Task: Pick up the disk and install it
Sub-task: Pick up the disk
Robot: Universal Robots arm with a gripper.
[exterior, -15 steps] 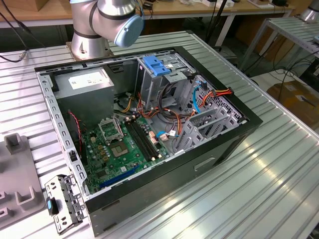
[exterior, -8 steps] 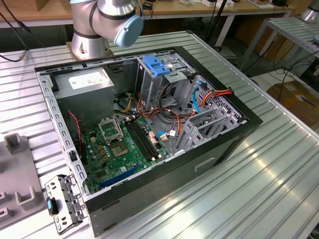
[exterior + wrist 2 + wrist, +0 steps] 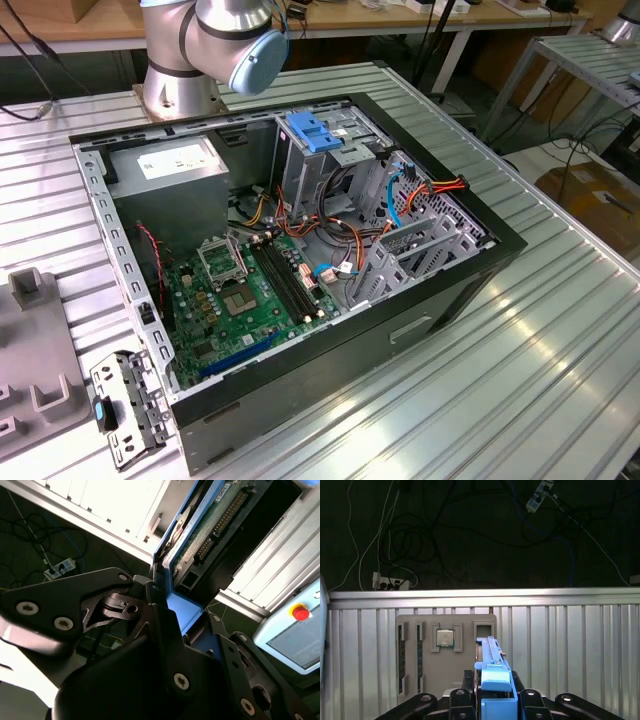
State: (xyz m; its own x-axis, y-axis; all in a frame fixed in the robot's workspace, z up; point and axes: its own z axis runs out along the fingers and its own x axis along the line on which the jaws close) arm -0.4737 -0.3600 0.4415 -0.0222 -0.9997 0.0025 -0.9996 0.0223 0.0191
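Pickup looks done, installation does not. In the exterior view the open computer case (image 3: 300,250) lies on the ribbed table (image 3: 520,380), with a bare light-blue bracket (image 3: 310,132) on top of its drive cage. The arm's base joint (image 3: 215,40) stands just behind the case, and the arm leads up out of the frame. In the second wrist view the gripper (image 3: 170,612) is pressed together on the blue rail of the disk (image 3: 210,535), which slants away from it with its green circuit board toward the camera. In the first wrist view the disk stands edge-on in that pinch. It appears held clear of the table, its far end toward a grey tray (image 3: 445,672) carrying a processor chip (image 3: 445,638). I judge the disk clear of the case, so seating it in the cage is what is left.
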